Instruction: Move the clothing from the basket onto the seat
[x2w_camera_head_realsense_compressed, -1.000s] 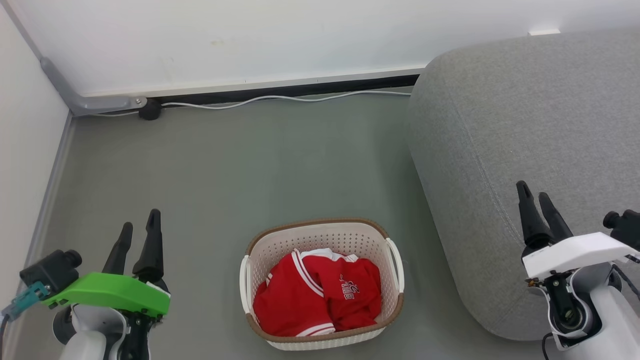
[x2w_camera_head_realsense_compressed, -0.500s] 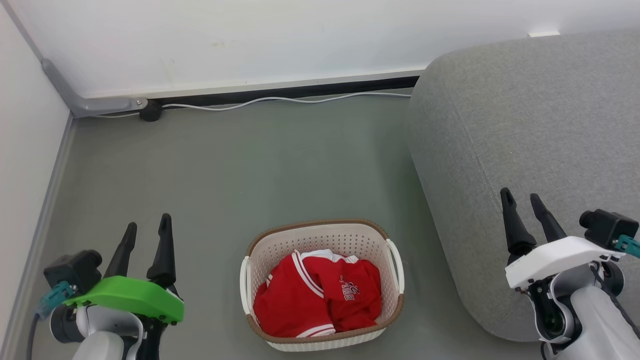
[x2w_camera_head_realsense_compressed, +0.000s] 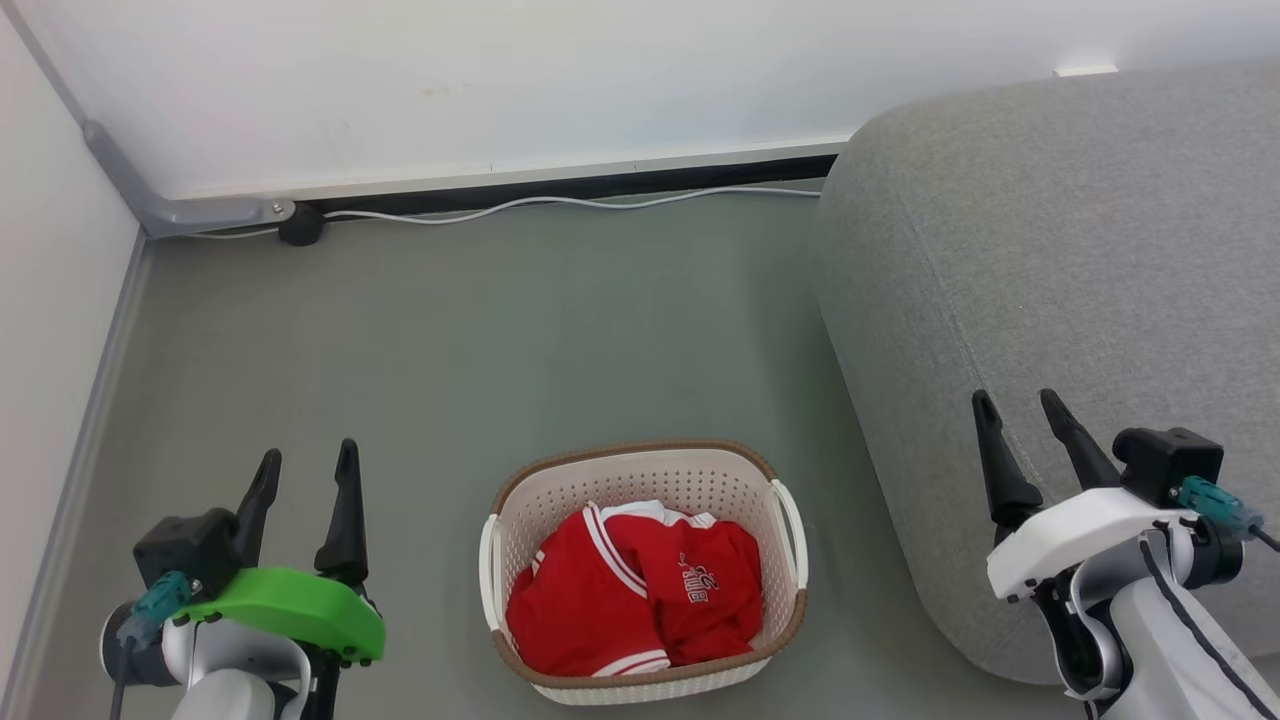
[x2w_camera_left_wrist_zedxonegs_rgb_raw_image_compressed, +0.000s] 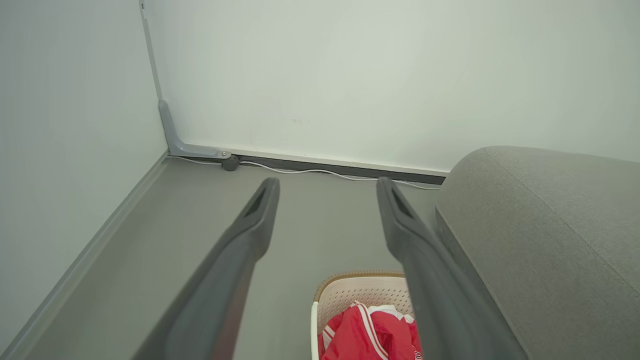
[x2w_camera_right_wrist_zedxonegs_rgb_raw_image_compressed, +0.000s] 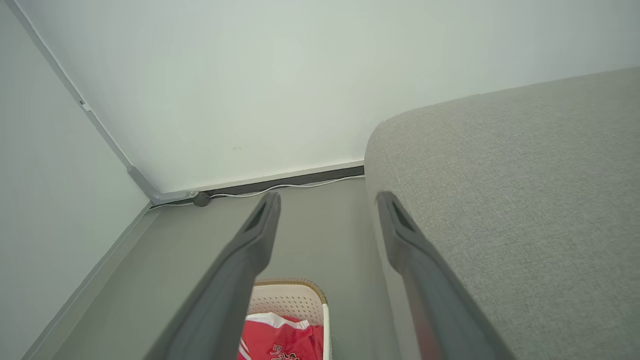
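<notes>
Grey floor (x2w_camera_head_realsense_compressed: 450, 330), basket (x2w_camera_head_realsense_compressed: 640, 447) of clothing (x2w_camera_head_realsense_compressed: 600, 610) at six o'clock, seat (x2w_camera_head_realsense_compressed: 1050, 250) at three, my left gripper (x2w_camera_head_realsense_compressed: 308, 452) and right gripper (x2w_camera_head_realsense_compressed: 1015, 397) spread wide, empty.

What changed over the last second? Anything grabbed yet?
The left hand drifted right, toward the basket, and sank a little in the head view. The right hand slid left, toward the basket too. Nothing was grabbed: both hands stayed open and empty. The clothing still lies in the basket. The basket and the seat have not moved.
</notes>
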